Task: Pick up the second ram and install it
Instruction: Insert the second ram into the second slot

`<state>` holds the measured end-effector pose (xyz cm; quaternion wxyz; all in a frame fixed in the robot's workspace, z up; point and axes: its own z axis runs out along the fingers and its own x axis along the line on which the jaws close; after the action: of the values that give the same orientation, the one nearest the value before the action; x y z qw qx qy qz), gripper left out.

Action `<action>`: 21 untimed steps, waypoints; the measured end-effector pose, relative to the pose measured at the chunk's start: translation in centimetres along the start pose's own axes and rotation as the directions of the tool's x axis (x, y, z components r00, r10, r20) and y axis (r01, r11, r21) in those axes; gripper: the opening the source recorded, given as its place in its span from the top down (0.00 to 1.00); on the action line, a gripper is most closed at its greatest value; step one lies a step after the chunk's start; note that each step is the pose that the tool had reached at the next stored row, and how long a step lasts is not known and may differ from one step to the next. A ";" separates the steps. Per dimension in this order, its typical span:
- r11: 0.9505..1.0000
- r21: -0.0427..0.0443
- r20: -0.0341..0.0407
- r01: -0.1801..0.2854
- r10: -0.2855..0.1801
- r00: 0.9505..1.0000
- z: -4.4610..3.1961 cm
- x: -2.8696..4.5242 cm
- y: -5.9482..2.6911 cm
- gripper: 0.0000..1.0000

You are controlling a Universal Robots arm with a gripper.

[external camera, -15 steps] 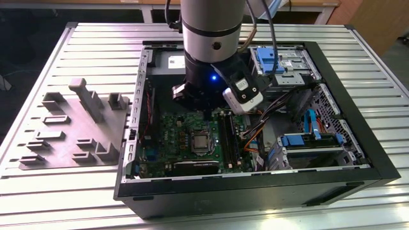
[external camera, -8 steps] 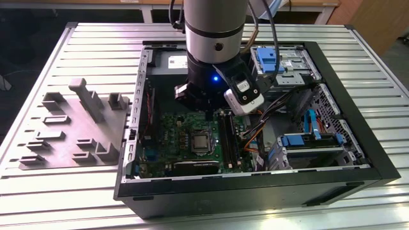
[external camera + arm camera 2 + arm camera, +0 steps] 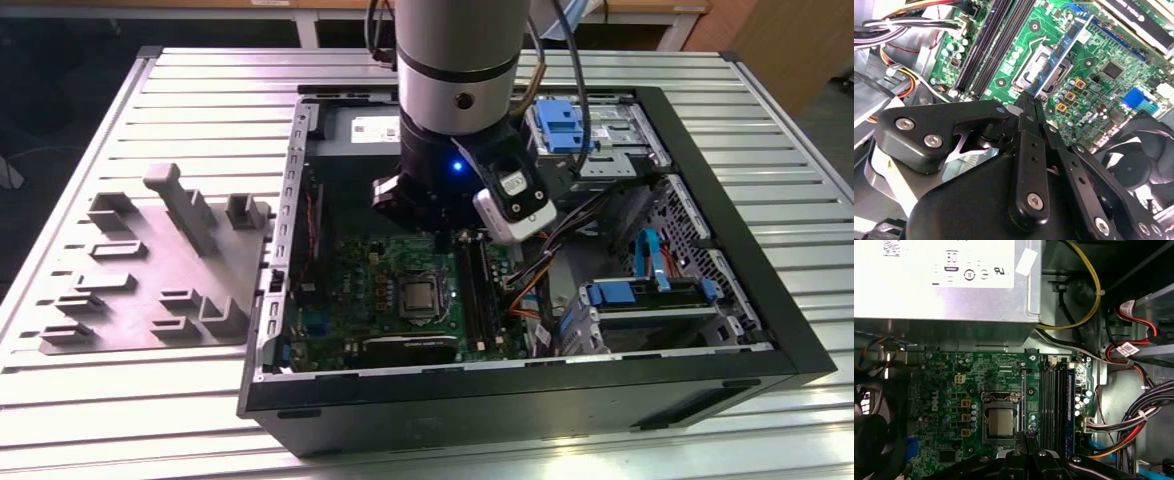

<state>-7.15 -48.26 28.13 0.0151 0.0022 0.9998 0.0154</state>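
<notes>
- Over the green motherboard (image 3: 944,385), what is the gripper (image 3: 1029,100) doing?
- Its two black fingers are pressed tight on the second ram (image 3: 1058,55). The stick hangs in the air above the board, by the square chip socket (image 3: 1000,421).
- Is it in yet?
- No. I think this is the carrying step. The stick is picked up, but it does not look lined up over the long black slots (image 3: 1051,405). They lie just beside the socket. One slot looks like it has a blue-green stick (image 3: 1070,405) in it.
- What does putting it in need?
- My guess is that the stick has to sit right over an empty slot, in line with it, and go straight down. If it tilts, it may not click in.
- Can you see any words?
- I see a big white label (image 3: 929,265) with black print on the grey power supply (image 3: 954,302). The board has small white letters on it. Little white tags (image 3: 1126,347) hang on some wires too. I do not read them out.
</notes>
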 end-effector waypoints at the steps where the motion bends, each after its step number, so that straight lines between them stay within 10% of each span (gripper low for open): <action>1: 1.000 0.000 0.000 -0.005 0.005 1.000 0.03 -0.08 0.00 0.88; 21: 0.998 0.002 0.002 -0.064 0.064 0.998 0.73 -2.19 0.13 0.88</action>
<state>-4.94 -48.12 27.46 0.0156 0.0344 0.9992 0.0150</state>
